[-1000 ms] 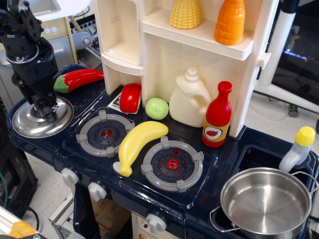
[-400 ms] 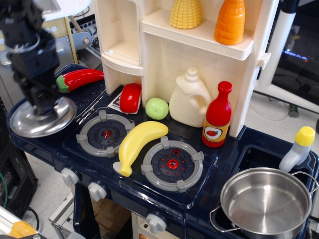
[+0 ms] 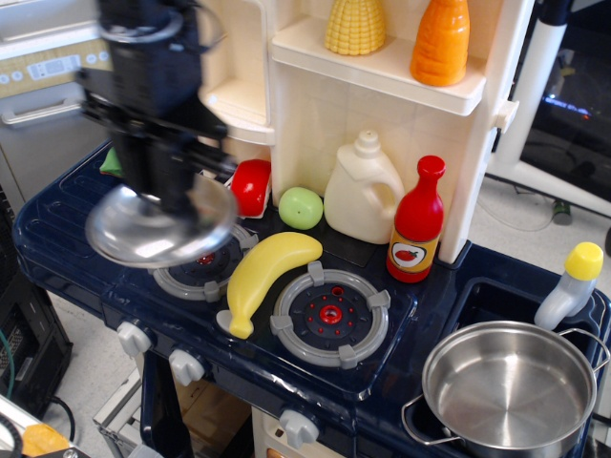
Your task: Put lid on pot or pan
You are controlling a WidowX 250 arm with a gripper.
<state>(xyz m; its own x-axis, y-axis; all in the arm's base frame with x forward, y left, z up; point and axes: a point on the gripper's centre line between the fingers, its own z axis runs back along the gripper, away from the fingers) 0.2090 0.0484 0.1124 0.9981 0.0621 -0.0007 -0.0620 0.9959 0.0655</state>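
Observation:
My gripper [image 3: 177, 196] is shut on the knob of the round shiny steel lid [image 3: 158, 229] and holds it in the air above the left burner [image 3: 196, 267]; arm and lid are motion-blurred. The large shiny steel pot [image 3: 511, 391] with wire loop handles stands open and empty at the front right corner, far to the right of the lid.
A yellow banana [image 3: 263, 277] lies between the two burners; the right burner [image 3: 329, 315] is bare. A red ketchup bottle [image 3: 417, 224], cream jug [image 3: 363, 191], green apple [image 3: 301, 207] and red item [image 3: 250, 186] stand behind. A yellow-capped bottle [image 3: 571, 286] stands behind the pot.
The gripper has lifted the lid off the left end of the stove and carried it right, to above the left burner. The pot has not moved.

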